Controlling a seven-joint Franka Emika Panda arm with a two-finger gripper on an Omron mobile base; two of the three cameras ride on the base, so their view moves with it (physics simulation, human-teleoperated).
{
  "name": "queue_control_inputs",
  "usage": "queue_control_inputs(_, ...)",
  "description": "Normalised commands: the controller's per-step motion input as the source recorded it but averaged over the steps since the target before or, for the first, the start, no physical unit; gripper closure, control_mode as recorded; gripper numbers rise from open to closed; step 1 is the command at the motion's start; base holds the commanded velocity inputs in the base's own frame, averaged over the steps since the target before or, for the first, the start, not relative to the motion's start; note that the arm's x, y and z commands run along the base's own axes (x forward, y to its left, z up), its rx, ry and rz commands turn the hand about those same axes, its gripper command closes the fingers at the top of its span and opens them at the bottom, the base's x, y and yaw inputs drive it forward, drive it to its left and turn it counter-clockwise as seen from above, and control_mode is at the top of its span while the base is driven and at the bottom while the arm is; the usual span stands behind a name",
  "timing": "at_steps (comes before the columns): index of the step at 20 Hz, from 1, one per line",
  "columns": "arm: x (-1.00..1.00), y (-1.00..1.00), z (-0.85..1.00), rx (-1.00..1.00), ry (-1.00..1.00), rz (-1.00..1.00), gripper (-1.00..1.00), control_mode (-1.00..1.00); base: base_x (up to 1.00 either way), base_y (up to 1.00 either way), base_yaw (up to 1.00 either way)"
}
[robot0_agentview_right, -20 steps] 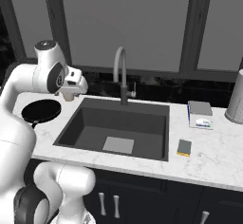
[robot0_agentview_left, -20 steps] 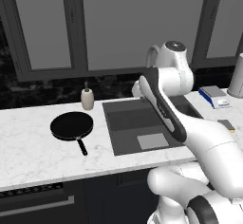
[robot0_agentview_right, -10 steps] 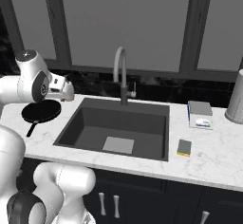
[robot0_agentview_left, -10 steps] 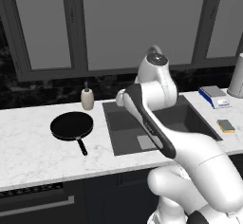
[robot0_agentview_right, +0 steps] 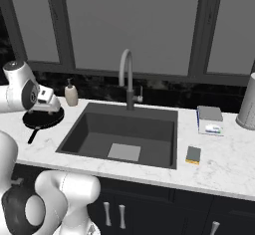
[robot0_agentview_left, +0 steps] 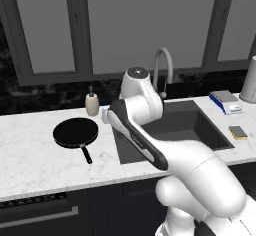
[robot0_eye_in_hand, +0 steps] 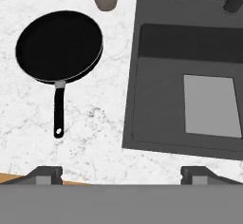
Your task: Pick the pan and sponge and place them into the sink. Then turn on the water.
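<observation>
White marble desk (robot0_agentview_left: 35, 145) runs under dark windows, with the sink (robot0_agentview_right: 89, 121) at frame centre in the right base view. At centre in the left base view the arm bends over the basin's left edge, wrist turned down. In the hand view the tool (robot0_eye_in_hand: 121, 173) hangs spread wide and empty above the desk. The pan (robot0_eye_in_hand: 59, 46), empty, lies upper left there; the basin is empty too. The sponge (robot0_agentview_right: 193, 155) lies lower right of the sink. No writing is readable.
</observation>
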Motion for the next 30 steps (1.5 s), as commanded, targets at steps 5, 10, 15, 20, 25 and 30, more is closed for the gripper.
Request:
queue_control_inputs(5, 0.00, 0.67, -0.61, -0.01, 0.18, 0.01, -1.00, -1.00, 0.00, 0.00, 0.00)
queue_control_inputs(10, 0.05, 0.73, -0.50, -0.03, 0.20, 0.00, -1.00, -1.00, 0.00, 0.00, 0.00)
queue_control_inputs(15, 0.24, 0.52, -0.38, -0.05, 0.04, 0.00, -1.00, -1.00, 0.00, 0.00, 0.00)
queue_control_inputs(20, 0.33, 0.27, -0.41, -0.04, 0.00, 0.00, -1.00, -1.00, 0.00, 0.00, 0.00)
queue_control_inputs(25, 0.37, 0.21, -0.49, -0.05, 0.00, 0.00, -1.00, -1.00, 0.00, 0.00, 0.00)
queue_control_inputs(30, 0.37, 0.03, -0.30, 0.00, 0.00, 0.00, -1.00, -1.00, 0.00, 0.00, 0.00)
